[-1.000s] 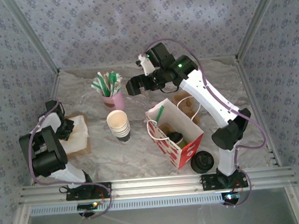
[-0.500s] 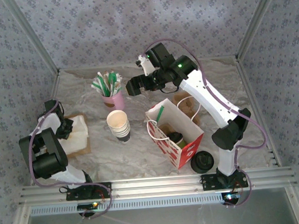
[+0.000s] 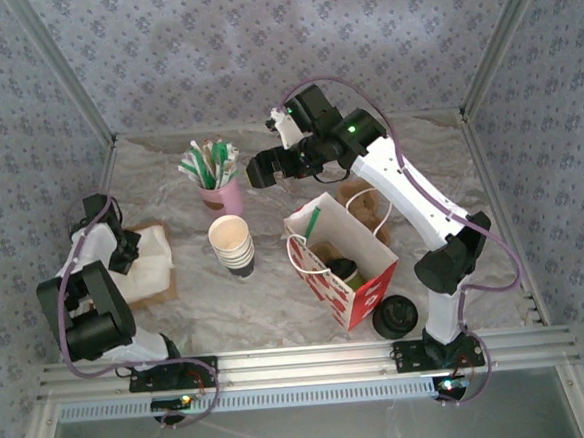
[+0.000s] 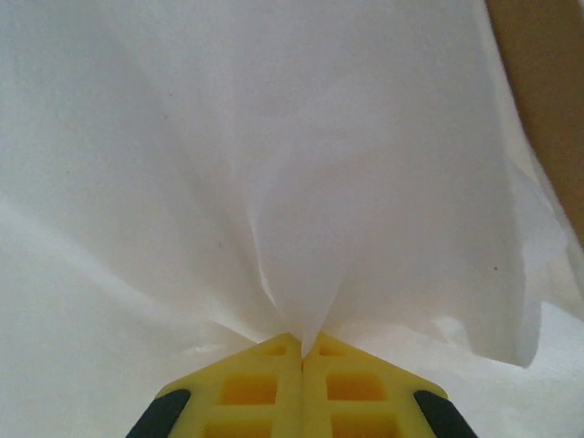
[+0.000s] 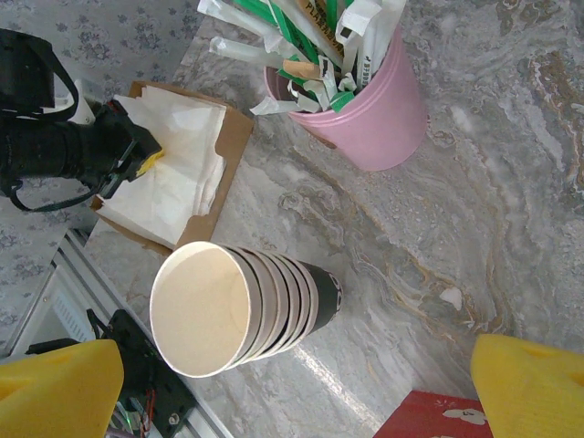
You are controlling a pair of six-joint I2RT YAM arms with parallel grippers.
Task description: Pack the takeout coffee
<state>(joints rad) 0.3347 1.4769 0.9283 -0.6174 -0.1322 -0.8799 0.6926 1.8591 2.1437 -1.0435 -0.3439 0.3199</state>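
The takeout coffee, black-lidded with dark greenish sides, stands inside the open red paper bag near the table's middle. My left gripper is down on the stack of white napkins at the left. In the left wrist view its yellow fingertips are shut, pinching a fold of the top napkin. My right gripper hovers at the back of the table beside the pink cup, well apart from the bag. Its yellow fingers stand wide open with nothing between them.
A stack of lidless paper cups stands left of the bag. Behind it, a pink cup of wrapped straws. A pile of black lids lies right of the bag. The napkins rest in a brown tray.
My left gripper has shut on the top napkin, and the left arm's elbow has shifted slightly toward the near edge. The right arm has not moved.
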